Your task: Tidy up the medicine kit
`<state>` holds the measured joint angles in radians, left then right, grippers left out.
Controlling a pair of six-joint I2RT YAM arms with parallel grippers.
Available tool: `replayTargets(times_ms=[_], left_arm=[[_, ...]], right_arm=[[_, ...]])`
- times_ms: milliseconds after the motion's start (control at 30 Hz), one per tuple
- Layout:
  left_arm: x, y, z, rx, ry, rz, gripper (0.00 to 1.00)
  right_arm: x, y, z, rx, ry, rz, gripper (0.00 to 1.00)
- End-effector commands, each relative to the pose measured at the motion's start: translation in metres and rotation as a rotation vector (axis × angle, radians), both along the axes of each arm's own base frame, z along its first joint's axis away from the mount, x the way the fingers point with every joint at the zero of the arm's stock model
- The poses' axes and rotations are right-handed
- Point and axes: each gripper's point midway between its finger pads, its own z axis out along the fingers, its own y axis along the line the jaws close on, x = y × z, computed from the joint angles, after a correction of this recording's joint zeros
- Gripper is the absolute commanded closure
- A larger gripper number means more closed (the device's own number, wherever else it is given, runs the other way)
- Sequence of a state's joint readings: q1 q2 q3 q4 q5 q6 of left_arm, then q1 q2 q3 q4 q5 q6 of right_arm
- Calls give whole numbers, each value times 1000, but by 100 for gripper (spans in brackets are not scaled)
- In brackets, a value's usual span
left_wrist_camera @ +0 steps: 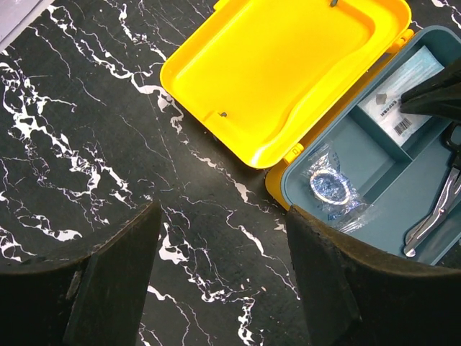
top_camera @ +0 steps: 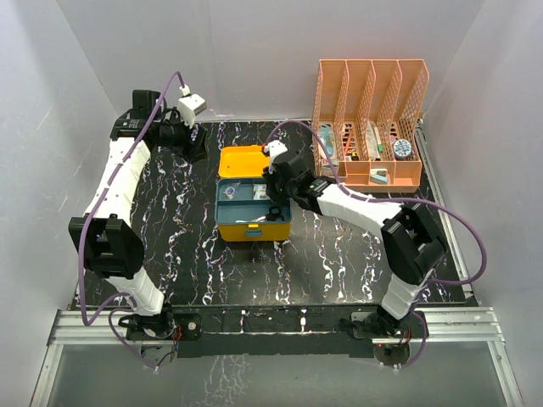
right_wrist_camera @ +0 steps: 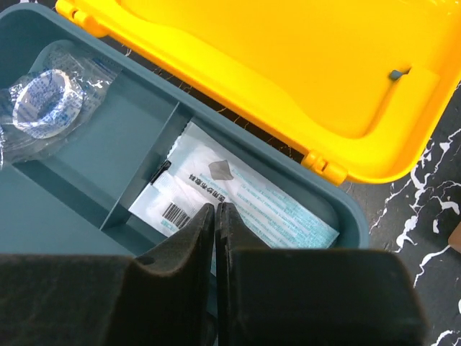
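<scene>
The medicine kit (top_camera: 253, 229) lies open at the table's centre, its yellow lid (top_camera: 240, 161) folded back. Its teal tray (left_wrist_camera: 374, 216) holds a bagged tape roll (left_wrist_camera: 330, 187), a white printed packet (left_wrist_camera: 400, 101) and metal scissors (left_wrist_camera: 436, 213). My right gripper (top_camera: 273, 199) hovers over the tray's right rear compartment. In the right wrist view the right gripper (right_wrist_camera: 215, 209) is shut, its tips just above the packet (right_wrist_camera: 274, 205), with nothing seen between them. My left gripper (top_camera: 197, 151) is open over bare table left of the lid, and the left wrist view also shows it (left_wrist_camera: 223, 274) empty.
An orange mesh file rack (top_camera: 369, 119) with several small supplies in its slots stands at the back right. White walls enclose the black marble table (top_camera: 170, 246) on three sides. The right arm's dark finger tip (left_wrist_camera: 436, 97) enters the left wrist view.
</scene>
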<state>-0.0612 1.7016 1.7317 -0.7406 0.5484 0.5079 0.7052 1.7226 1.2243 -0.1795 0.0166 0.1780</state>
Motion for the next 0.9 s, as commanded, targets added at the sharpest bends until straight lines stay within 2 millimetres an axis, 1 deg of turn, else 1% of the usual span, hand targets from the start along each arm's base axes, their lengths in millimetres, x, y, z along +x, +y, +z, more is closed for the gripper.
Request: replayTargets(times_ms=[0,67,167,233,300,400,467,500,533,567,633,667,733,800,867], left_arm=[[-13,2,16,-32,-26,-12,32],[-13,4,15,-35,-21,-9,32],[-10,7,13,-44,-16,2,32],[-6,9,12,-53,-14,14,32],[-2,11,10,-68,-12,30,32],[7,18,6,-95,-1,64,31],[15,23,3,-130,13,91,30],[19,26,-1,-155,33,102,30],[22,27,-4,-182,53,108,30],[26,27,-5,-223,72,105,30],[34,26,-12,-308,134,117,29],[40,26,-16,-346,166,121,28],[50,22,-27,-409,240,118,26],[62,18,-39,-458,313,124,26],[75,16,-53,-505,376,146,29]], right_arm=[[3,7,-16,-29,23,-2,95],[2,7,-17,-26,26,-2,95],[2,9,-3,5,-6,1,93],[2,10,22,52,-57,-2,91],[0,9,45,90,-99,-4,85],[-3,2,81,137,-161,-19,71],[-6,-5,105,160,-204,-39,57],[-8,-12,120,174,-236,-56,50],[-9,-17,131,183,-257,-70,42],[-10,-21,139,189,-276,-84,31],[-13,-30,153,194,-305,-108,4],[-14,-35,157,189,-314,-122,2],[-15,-45,162,179,-328,-152,2],[-18,-54,165,168,-339,-178,2],[-21,-61,167,163,-346,-197,2]])
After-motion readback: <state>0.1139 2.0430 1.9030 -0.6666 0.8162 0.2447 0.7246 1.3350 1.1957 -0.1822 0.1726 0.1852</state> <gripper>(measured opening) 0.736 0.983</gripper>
